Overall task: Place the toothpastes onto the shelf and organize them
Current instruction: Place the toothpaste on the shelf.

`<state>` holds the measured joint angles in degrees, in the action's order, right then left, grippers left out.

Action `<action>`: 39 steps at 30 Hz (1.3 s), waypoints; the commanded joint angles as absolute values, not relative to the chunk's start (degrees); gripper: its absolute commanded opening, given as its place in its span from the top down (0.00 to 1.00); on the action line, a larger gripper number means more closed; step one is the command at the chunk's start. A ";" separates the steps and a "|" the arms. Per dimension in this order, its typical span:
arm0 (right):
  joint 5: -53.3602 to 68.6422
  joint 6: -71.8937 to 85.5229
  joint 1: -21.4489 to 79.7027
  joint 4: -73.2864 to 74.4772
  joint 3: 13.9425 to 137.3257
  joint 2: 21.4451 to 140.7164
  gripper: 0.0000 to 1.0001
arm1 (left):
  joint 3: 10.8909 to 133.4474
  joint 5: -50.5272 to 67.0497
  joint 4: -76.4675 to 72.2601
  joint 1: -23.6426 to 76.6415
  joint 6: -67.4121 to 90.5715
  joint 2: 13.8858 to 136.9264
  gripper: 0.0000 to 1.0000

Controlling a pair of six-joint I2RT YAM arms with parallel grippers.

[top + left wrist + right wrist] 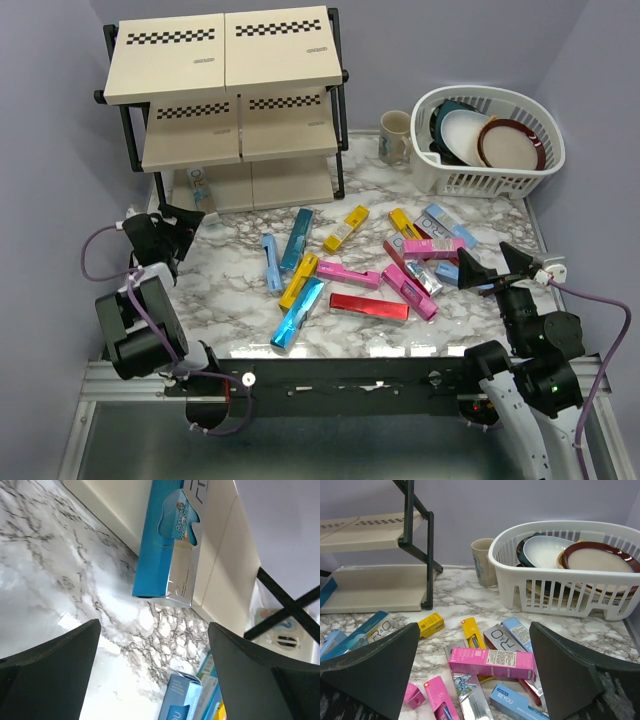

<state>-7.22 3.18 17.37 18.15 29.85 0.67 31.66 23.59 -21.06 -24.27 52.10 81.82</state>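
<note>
Down at the foot of the shelf (225,60), the left gripper (155,626) hangs with its fingers spread wide and nothing between them. Just ahead, a blue carton (165,545) rests on the bottom board (290,185), at its left end. The right gripper (488,262) gapes empty too, over the right side of the table (230,300). The other toothpastes (350,272) lie there scattered and partly stacked.

I'd judge these cartons light, stiff along the edges but crushable, and glossy enough to slip. Take one across its narrow sides near the middle. A pink carton (490,662) rides on top and looks easiest. How many lie buried beneath the heap I cannot tell, and most of the print is unreadable.
</note>
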 commanded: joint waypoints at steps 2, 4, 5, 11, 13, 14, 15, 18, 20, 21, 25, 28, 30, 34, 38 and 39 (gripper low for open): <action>-6.86 3.43 18.37 19.25 31.38 -15.64 0.00 | 31.20 1.02 -10.38 -18.40 41.50 71.64 0.01; -7.03 3.43 18.37 19.42 31.46 -15.64 0.00 | 32.68 -2.80 -8.62 -16.10 37.82 70.23 0.01; -7.12 3.43 18.46 19.42 31.55 -15.64 0.00 | 33.39 -4.64 -8.09 -14.95 36.75 70.31 0.01; -6.94 3.52 18.89 19.60 31.55 -15.64 0.00 | 38.85 -12.64 -3.34 -6.95 28.76 74.26 0.01; -7.12 3.52 18.98 19.51 31.64 -15.64 0.00 | 39.28 -14.67 -4.04 -5.46 27.52 75.32 0.01; -7.03 3.52 19.07 19.51 31.55 -15.64 0.00 | 39.64 -14.94 -4.04 -5.36 27.16 75.84 0.01; -7.21 3.52 19.16 19.60 31.64 -15.56 0.00 | 39.90 -15.20 -3.96 -5.27 26.81 76.98 0.01; -7.12 3.43 19.25 19.60 31.64 -15.56 0.00 | 41.22 -14.85 -4.22 -4.92 25.41 78.83 0.03; -7.29 3.43 19.33 19.51 31.64 -15.64 0.00 | 42.62 -14.68 -3.52 -4.49 24.61 80.77 0.06; -7.29 3.43 19.25 19.51 31.55 -15.64 0.00 | 43.06 -14.85 -3.34 -4.40 24.44 81.29 0.07; -7.47 3.43 19.42 19.51 31.55 -15.64 0.00 | 43.94 -13.89 -4.56 -4.04 22.59 82.79 0.11; -7.38 3.51 19.42 19.51 31.55 -15.64 0.00 | 44.38 -12.75 -4.66 -2.90 21.62 83.32 0.12; -7.47 3.43 19.42 19.51 31.55 -15.56 0.00 | 44.21 -13.79 -4.92 -1.85 20.92 83.23 0.12; -7.47 3.43 19.60 19.60 31.64 -15.64 0.00 | 43.94 -14.94 -5.97 -1.67 20.92 84.11 0.12; -7.38 3.25 19.77 19.60 31.64 -15.56 0.00 | 45.78 -15.47 -6.06 -1.67 20.30 86.13 0.14; -7.38 3.34 19.78 19.60 31.64 -15.56 0.00 | 46.23 -15.47 -6.06 -1.67 19.61 86.65 0.16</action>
